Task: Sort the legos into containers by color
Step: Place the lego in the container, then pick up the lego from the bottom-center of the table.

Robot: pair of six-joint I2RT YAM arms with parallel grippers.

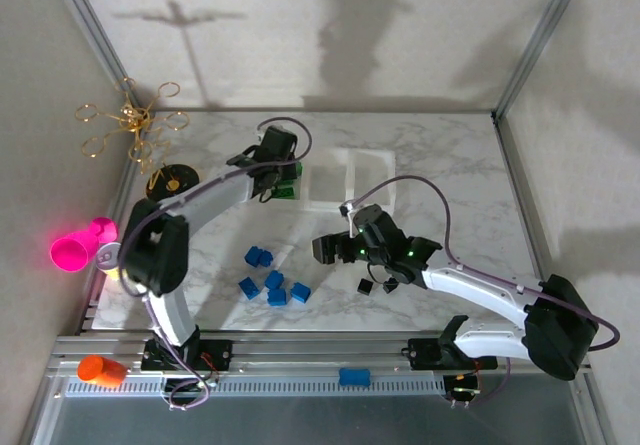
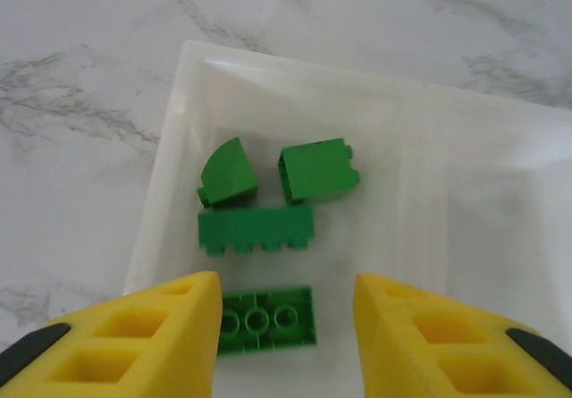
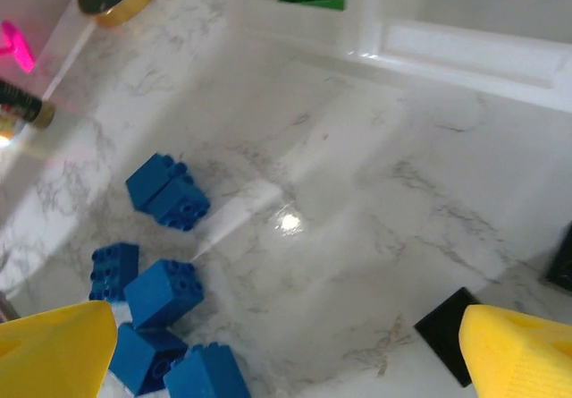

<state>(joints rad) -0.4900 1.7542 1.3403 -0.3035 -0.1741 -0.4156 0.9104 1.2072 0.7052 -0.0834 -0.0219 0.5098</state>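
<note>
On the marble bench [image 1: 440,155], the row of translucent containers [image 1: 365,177] holds four green legos [image 2: 255,232] in its left-end tray. The left claw [image 2: 286,300] hangs over that tray with its jaws slightly parted, and one green studded brick [image 2: 266,319] lies on the tray floor between them. The right claw [image 3: 286,317] gapes wide above bare marble. Blue legos [image 3: 165,192] cluster beside its left finger, and a black lego [image 3: 447,331] lies just by its right.

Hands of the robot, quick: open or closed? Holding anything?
Left hand: open, gripping nothing; a green lego lies between its fingers in the tray.
Right hand: wide open, empty.
</note>
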